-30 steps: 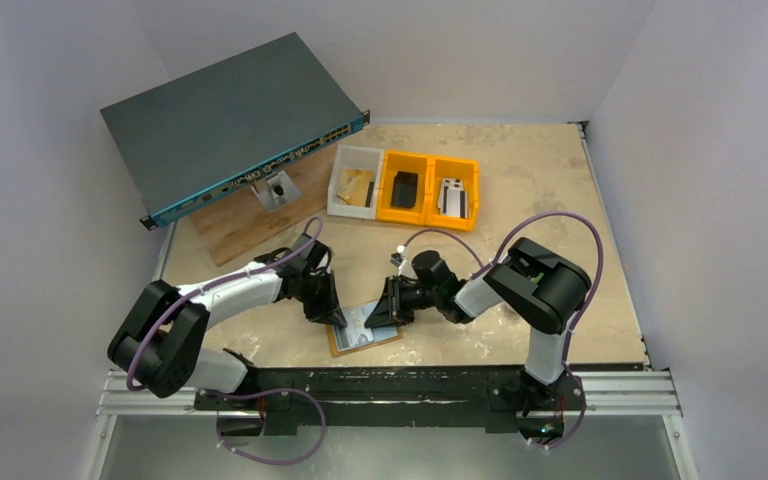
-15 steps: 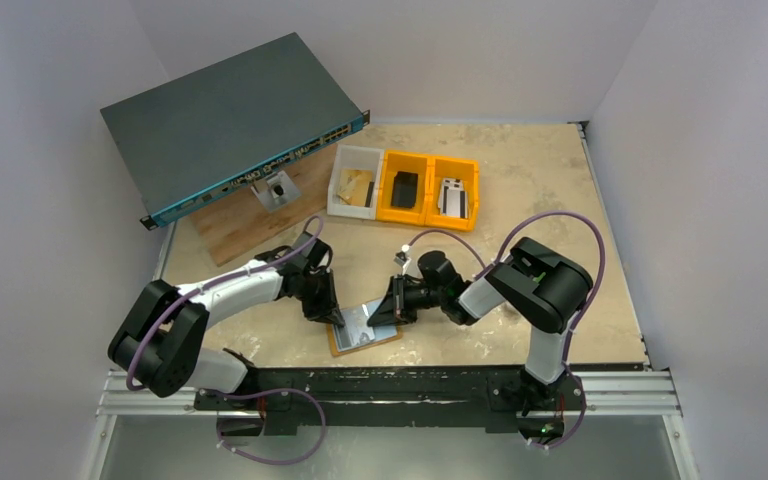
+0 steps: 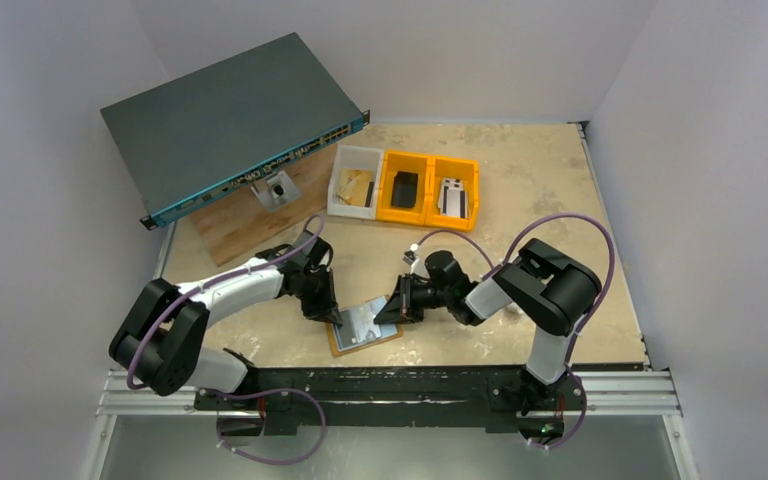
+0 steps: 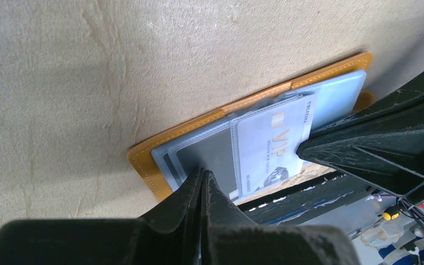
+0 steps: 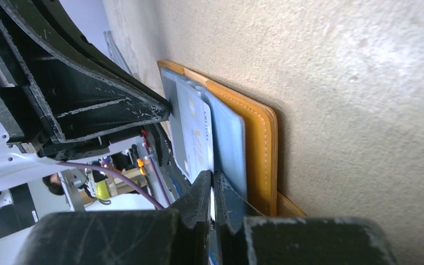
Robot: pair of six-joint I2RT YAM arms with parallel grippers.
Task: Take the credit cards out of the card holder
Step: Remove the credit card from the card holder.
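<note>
As the card holder (image 3: 362, 336) lies open on the surface (image 3: 520, 190) near the arms' bases, I see my left pincer (image 3: 339, 322) fully closed, tips pressing its grey inside, and my right pincer (image 3: 390, 313) clamped on the white card (image 4: 268, 141).

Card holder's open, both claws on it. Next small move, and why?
Probably draw the right claw a little away from the left claw, flat along the table. It looks shut on the edge of the white VIP card, which looks partly tucked in the card holder. The left claw, shut, presses the holder down.
</note>
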